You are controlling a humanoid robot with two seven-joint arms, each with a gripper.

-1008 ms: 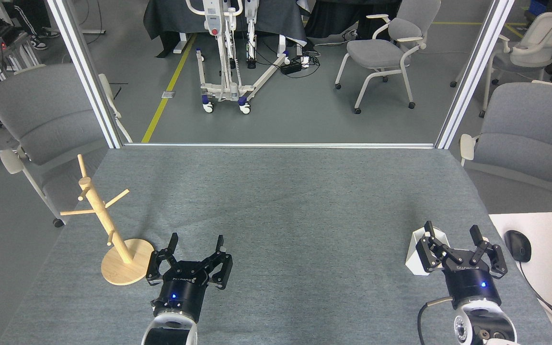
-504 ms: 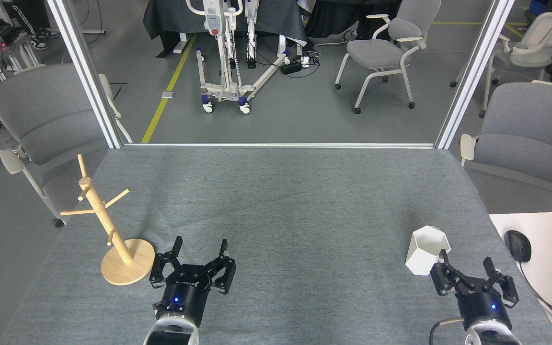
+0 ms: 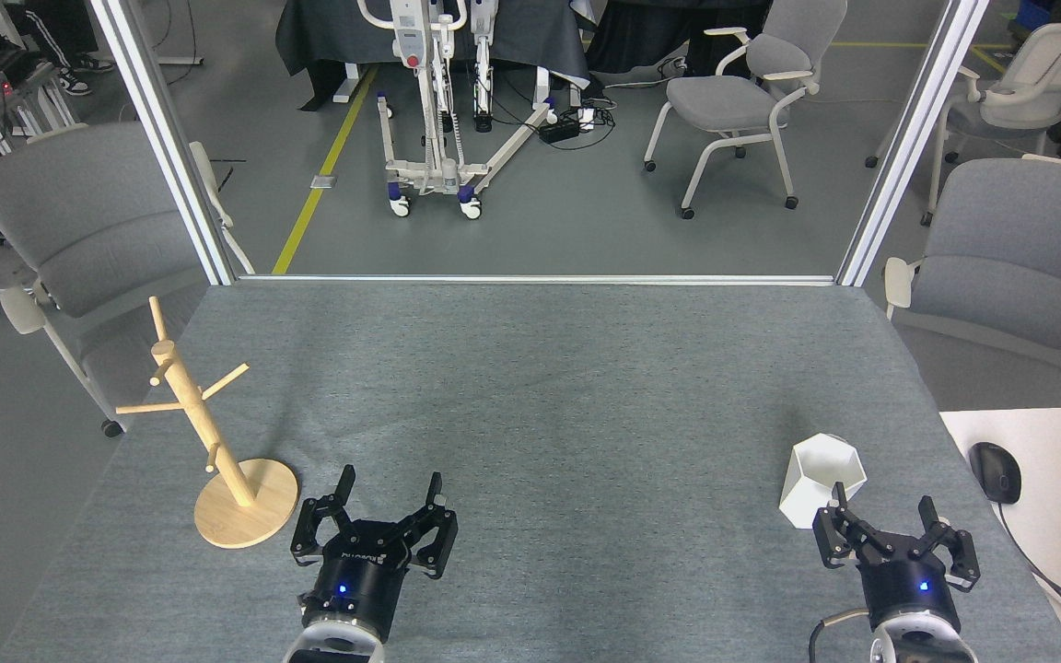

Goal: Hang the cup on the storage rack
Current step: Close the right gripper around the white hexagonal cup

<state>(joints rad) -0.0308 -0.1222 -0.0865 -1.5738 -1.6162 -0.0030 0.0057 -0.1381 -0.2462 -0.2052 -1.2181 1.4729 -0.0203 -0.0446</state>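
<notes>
The cup (image 3: 821,479), a white faceted mug with a hexagonal rim, stands upright on the grey table at the right. Just in front of it my right gripper (image 3: 882,505) is open and empty, its left finger close to the cup's near side. The storage rack (image 3: 204,428), a light wooden mug tree with bare pegs on a round base, stands at the table's left edge. To the right of that base, my left gripper (image 3: 390,482) is open with nothing in it.
The grey table (image 3: 530,387) stretches between the two arms. A white desk (image 3: 1037,460) with a black mouse (image 3: 996,471) and a keyboard corner adjoins at the right. Grey chairs stand beyond both table sides.
My right gripper has come down close to the cup, then edged slightly left. My left gripper has drifted a little right and toward me.
</notes>
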